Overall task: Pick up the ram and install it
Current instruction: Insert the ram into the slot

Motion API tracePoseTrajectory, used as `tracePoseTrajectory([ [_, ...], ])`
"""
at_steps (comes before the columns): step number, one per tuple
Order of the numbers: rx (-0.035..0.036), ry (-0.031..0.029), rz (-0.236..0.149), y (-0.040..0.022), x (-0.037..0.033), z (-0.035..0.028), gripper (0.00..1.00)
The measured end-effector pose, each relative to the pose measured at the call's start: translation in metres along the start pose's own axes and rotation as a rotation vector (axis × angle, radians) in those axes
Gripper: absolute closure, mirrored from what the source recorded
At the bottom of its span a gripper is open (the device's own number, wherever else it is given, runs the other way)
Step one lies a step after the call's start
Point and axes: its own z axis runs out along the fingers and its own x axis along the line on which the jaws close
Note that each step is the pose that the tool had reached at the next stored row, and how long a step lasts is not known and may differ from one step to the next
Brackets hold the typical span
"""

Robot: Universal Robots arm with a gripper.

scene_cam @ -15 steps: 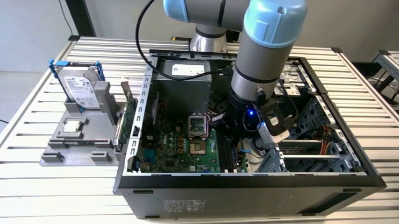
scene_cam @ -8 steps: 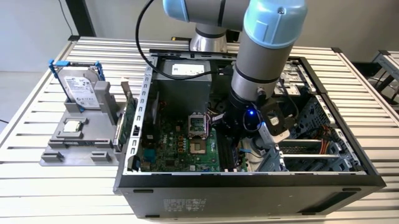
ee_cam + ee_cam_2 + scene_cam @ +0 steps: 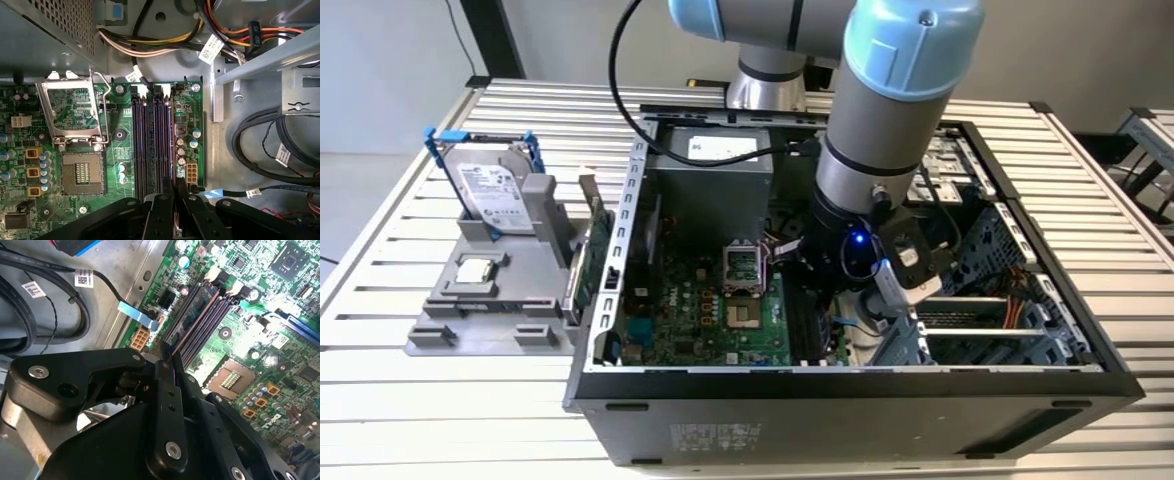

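While my end effector (image 3: 167,360) pinches the thin dark ram stick (image 3: 192,325) over the black slots (image 3: 150,145), I fear misalignment could bend it.

We're in a robotics lab or test workshop: an open computer case (image 3: 854,300) lies on a slatted metal table (image 3: 440,400), with parts racked on a grey fixture (image 3: 494,300) nearby.
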Motion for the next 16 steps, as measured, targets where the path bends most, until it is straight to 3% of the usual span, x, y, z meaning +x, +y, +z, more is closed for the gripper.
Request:
tracePoseTrajectory([
  [8, -0.0016, 0.0010, 0.000, -0.0012, -0.0005, -0.0058, 1.00],
  [16, -0.0016, 0.0025, -0.008, 0.0001, -0.0003, -0.0056, 1.00],
])
